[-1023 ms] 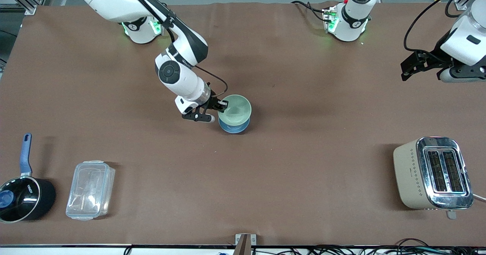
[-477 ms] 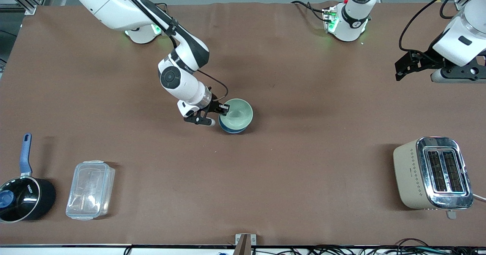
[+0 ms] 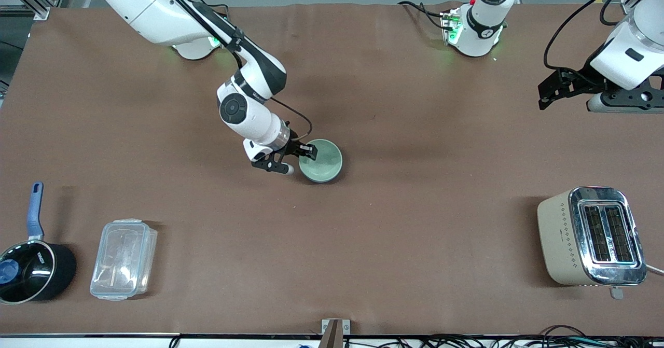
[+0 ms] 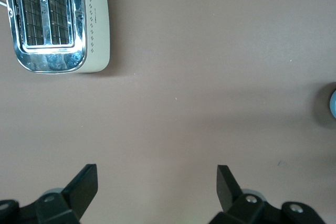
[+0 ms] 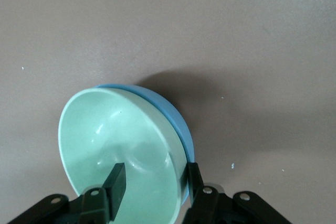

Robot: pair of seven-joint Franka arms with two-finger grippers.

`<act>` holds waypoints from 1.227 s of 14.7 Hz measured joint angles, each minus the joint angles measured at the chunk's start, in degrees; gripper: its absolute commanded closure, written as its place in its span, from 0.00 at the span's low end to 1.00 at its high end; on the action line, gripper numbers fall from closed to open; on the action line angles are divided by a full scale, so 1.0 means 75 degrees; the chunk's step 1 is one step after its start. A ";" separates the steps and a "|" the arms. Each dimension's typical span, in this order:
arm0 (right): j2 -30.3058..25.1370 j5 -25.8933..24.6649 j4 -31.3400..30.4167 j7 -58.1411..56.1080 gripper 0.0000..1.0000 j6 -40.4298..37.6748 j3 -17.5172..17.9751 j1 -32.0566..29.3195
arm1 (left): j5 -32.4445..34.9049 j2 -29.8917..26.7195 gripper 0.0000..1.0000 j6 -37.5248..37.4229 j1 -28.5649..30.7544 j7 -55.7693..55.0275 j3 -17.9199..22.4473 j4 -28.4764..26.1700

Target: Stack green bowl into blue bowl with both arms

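Note:
The pale green bowl (image 3: 321, 160) sits nested in the blue bowl (image 5: 176, 116) at the middle of the table; the front view shows almost none of the blue one. My right gripper (image 3: 310, 152) is at the rim on the side toward the right arm's end. In the right wrist view the green bowl (image 5: 110, 145) fills the lower part, and my right gripper (image 5: 155, 170) straddles the rim, one finger inside the green bowl and one outside the blue rim, with a gap to the inner wall. My left gripper (image 3: 543, 94) hangs open and empty (image 4: 157, 174) over bare table at the left arm's end.
A beige toaster (image 3: 589, 236) stands near the front edge at the left arm's end, also in the left wrist view (image 4: 55, 22). A clear lidded container (image 3: 123, 259) and a black saucepan with blue handle (image 3: 31, 265) lie near the front edge at the right arm's end.
The right gripper has lowered the green bowl from a tilted hold above the blue bowl down into it. The left arm has drawn slightly toward its base.

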 measured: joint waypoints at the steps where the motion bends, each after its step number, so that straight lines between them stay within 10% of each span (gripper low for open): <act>1: -0.0051 -0.0001 0.0055 0.0072 0.18 -0.0035 0.0000 -0.0010 | 0.0000 0.0000 0.00 0.0000 -0.0003 0.0000 0.0000 0.0000; 8: -0.2463 -0.0051 0.0629 -0.0411 0.01 -0.3542 -0.0116 -0.0845 | -0.0001 0.0000 0.00 0.0055 -0.0026 0.0001 -0.0046 -0.0008; 18: -0.4529 -0.0061 0.1478 -0.4373 0.00 -0.5901 -0.3134 -0.1126 | -0.0001 -0.0010 0.00 0.0099 -0.0025 0.0000 -0.0058 -0.0003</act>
